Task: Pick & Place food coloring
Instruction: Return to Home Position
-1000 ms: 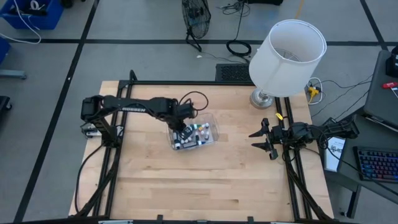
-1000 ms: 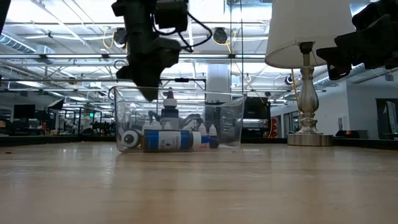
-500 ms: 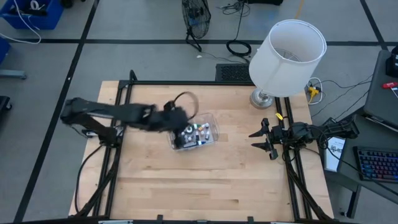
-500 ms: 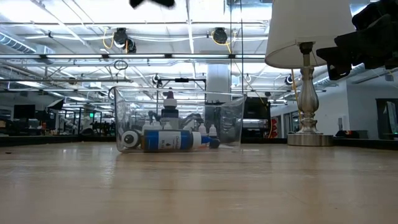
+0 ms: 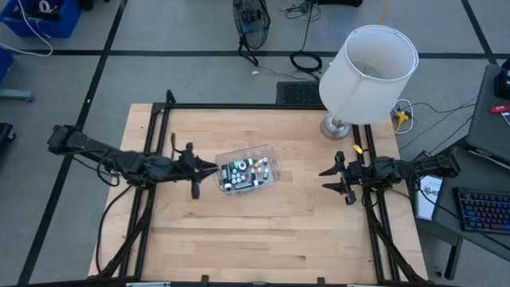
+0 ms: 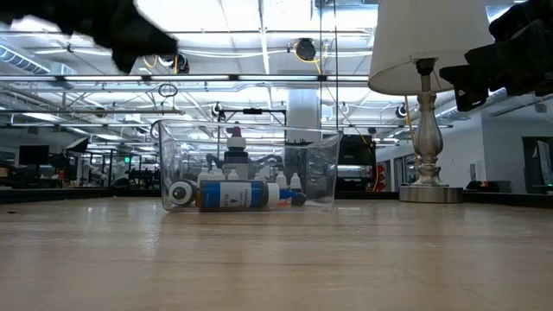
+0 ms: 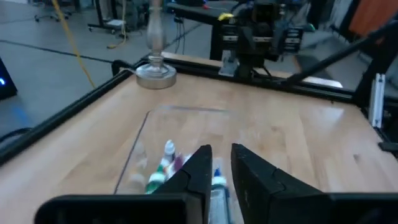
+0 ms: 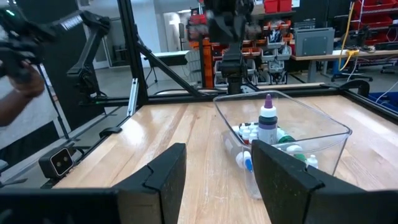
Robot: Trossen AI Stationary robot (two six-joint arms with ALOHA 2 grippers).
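The food coloring [image 5: 243,171] is a set of small bottles lying and standing inside a clear plastic tub [image 5: 275,159] at the middle of the table. The bottles [image 6: 233,194] rest on the tub's floor, and several stand upright. My left gripper [image 5: 209,166] is shut, holds nothing, and points about level at the tub's left wall; in its wrist view the bottles [image 7: 168,162] show just past its fingers [image 7: 202,168]. My right gripper [image 5: 333,180] waits open at the table's right edge, facing the tub [image 8: 323,134].
A white-shaded lamp [image 5: 368,72] stands on its metal base [image 5: 338,126] at the table's far right corner. Black frame rails run along the table's left, right and far edges. A person's arm [image 8: 18,81] shows beyond the table's near side.
My left gripper has drawn back from over the tub toward the table's left edge, tipping from pointing down to nearly level and rolling. The tub and its bottles have stayed where they were.
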